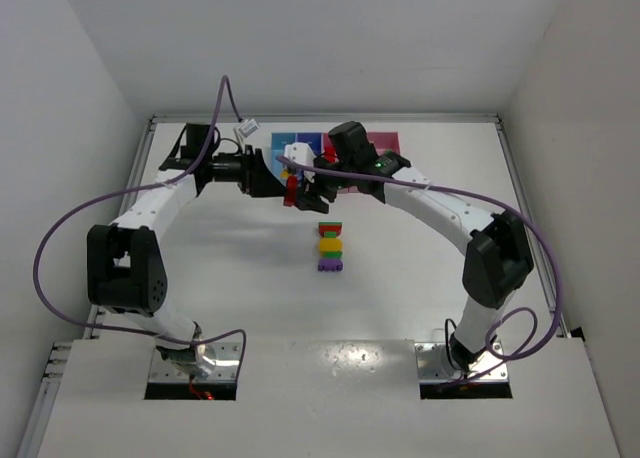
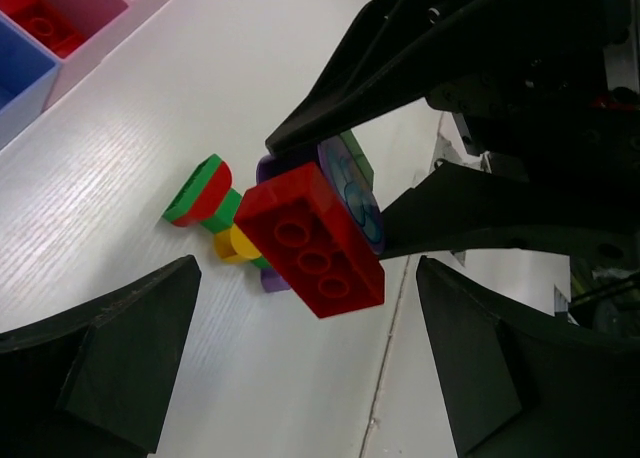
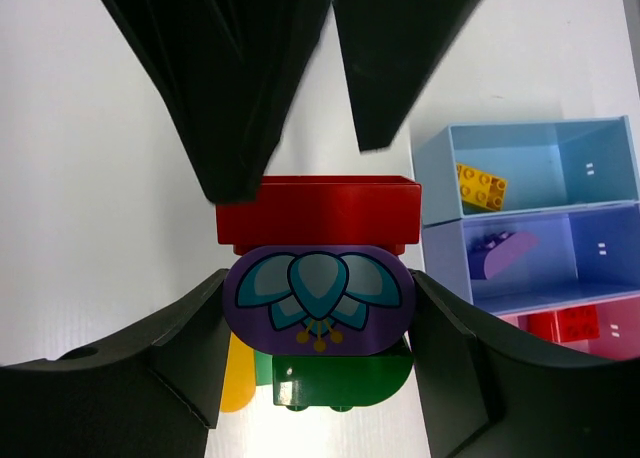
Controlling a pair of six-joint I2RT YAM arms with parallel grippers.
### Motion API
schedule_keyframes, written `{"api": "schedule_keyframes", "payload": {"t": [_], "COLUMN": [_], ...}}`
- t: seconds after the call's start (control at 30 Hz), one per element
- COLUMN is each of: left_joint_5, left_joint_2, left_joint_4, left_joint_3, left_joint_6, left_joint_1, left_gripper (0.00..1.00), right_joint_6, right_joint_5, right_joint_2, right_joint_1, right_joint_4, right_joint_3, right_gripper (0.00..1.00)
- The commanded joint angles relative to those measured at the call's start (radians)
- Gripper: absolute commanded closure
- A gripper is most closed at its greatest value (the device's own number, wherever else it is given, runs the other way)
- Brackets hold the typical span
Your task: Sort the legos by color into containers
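Observation:
My right gripper [image 3: 318, 290] is shut on a clump of legos, its fingers pressing the sides of a purple oval piece with a flower print [image 3: 317, 298]. A red brick [image 3: 318, 210] is stuck on one side of it and a green brick [image 3: 340, 378] on the other. The clump hangs above the table in front of the containers [image 1: 300, 140]. My left gripper [image 2: 308, 278] faces it with its jaws wide open, and the red brick [image 2: 312, 243] sits just ahead of the fingers without touching them. A second stack of legos [image 1: 330, 246] lies on the table.
The light blue bin [image 3: 540, 148] holds a yellow brick [image 3: 481, 186]. The periwinkle bin [image 3: 590, 248] holds a purple piece [image 3: 510, 253]. The pink bin [image 3: 610, 333] holds red bricks [image 3: 560, 325]. The table stack shows red-green, yellow and purple parts [image 2: 200, 193].

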Motion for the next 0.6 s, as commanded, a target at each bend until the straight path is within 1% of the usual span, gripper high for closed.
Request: {"api": "schedule_keyframes", "payload": {"t": [0.0, 0.13, 0.23, 0.33, 0.37, 0.4, 0.43, 0.47, 0.57], "left_joint_5": [0.057, 0.057, 0.057, 0.057, 0.066, 0.066, 0.066, 0.077, 0.115], "left_joint_2": [0.024, 0.033, 0.042, 0.053, 0.064, 0.064, 0.064, 0.064, 0.064], "left_joint_4": [0.050, 0.061, 0.079, 0.102, 0.102, 0.118, 0.128, 0.128, 0.139], "left_joint_3": [0.034, 0.034, 0.034, 0.043, 0.043, 0.043, 0.043, 0.043, 0.043], "left_joint_6": [-0.021, -0.033, -0.042, -0.065, -0.076, -0.087, -0.096, -0.096, -0.105], "left_joint_1": [-0.031, -0.042, -0.051, -0.051, -0.051, -0.051, -0.042, -0.033, -0.007], "left_gripper": [0.04, 0.04, 0.11, 0.41, 0.62, 0.69, 0.74, 0.81, 0.86], "right_joint_6": [0.015, 0.015, 0.015, 0.015, 0.006, 0.006, 0.006, -0.006, -0.042], "right_joint_5": [-0.022, -0.022, -0.022, -0.013, -0.003, 0.008, 0.017, 0.030, 0.103], "right_joint_2": [-0.023, -0.014, -0.014, -0.023, -0.023, -0.037, -0.037, -0.048, -0.080], "right_joint_1": [0.025, 0.034, 0.034, 0.034, 0.034, 0.034, 0.034, 0.024, -0.004], "right_joint_4": [0.034, 0.034, 0.034, 0.034, 0.034, 0.034, 0.034, 0.034, 0.054], "right_joint_3": [0.031, 0.049, 0.049, 0.040, 0.023, 0.012, -0.001, -0.033, -0.126], "right_gripper": [0.67, 0.67, 0.67, 0.67, 0.67, 0.67, 0.67, 0.67, 0.68]}}
